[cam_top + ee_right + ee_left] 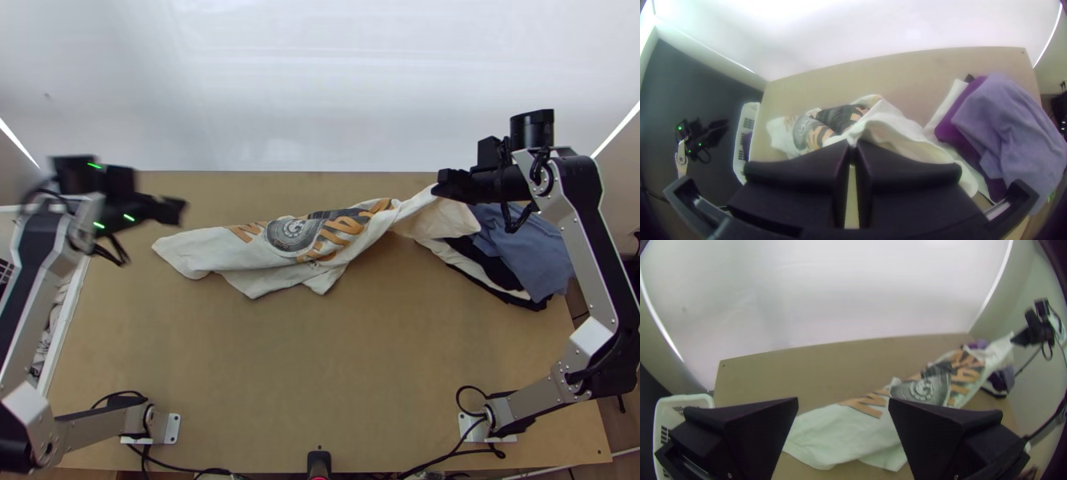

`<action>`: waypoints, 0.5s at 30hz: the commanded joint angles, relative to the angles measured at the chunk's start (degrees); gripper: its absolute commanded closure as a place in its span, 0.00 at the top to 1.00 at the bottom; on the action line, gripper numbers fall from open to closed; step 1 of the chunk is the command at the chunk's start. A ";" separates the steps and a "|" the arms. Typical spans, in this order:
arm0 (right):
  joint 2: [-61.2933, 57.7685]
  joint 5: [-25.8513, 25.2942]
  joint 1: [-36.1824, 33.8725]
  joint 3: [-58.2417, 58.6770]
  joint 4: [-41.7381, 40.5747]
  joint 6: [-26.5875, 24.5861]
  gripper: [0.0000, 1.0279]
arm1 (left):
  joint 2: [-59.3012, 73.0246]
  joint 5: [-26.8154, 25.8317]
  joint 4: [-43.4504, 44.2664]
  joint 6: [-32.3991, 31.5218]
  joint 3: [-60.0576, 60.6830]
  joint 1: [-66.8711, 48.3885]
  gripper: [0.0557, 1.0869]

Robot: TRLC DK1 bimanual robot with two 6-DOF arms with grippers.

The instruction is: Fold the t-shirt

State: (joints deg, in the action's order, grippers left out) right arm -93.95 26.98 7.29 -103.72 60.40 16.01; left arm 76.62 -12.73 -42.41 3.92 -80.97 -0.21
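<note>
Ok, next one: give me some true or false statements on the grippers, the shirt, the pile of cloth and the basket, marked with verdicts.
1. The right gripper is shut on the shirt. True.
2. The left gripper holds the shirt's other end. False: the left gripper is open and holds nothing.
3. The shirt's print is hidden against the table. False: the print shows, partly creased.
4. The pile lies on the right side of the table. True.
5. The shirt is folded into a neat rectangle. False: it lies loosely bunched in a long strip.
6. The basket is by the table's left edge. True.
</note>
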 commanded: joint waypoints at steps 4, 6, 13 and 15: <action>-0.44 0.00 0.27 0.89 -0.81 0.07 0.03 | -3.93 8.86 -8.48 14.27 12.15 -28.01 0.95; -0.53 0.00 0.18 0.98 -1.08 0.07 0.03 | -3.67 9.30 -9.79 16.03 14.08 -31.08 0.94; -0.53 0.00 0.18 1.24 -1.43 -0.01 0.03 | -0.33 12.56 -7.07 19.72 18.65 -33.89 0.89; -0.53 0.00 0.18 1.33 -1.60 0.07 0.03 | 1.16 13.87 -6.37 20.25 19.18 -33.89 0.89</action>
State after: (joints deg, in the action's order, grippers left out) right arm -94.43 26.98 7.49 -102.69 59.22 16.01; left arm 74.78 -2.63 -50.04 20.82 -65.76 -30.04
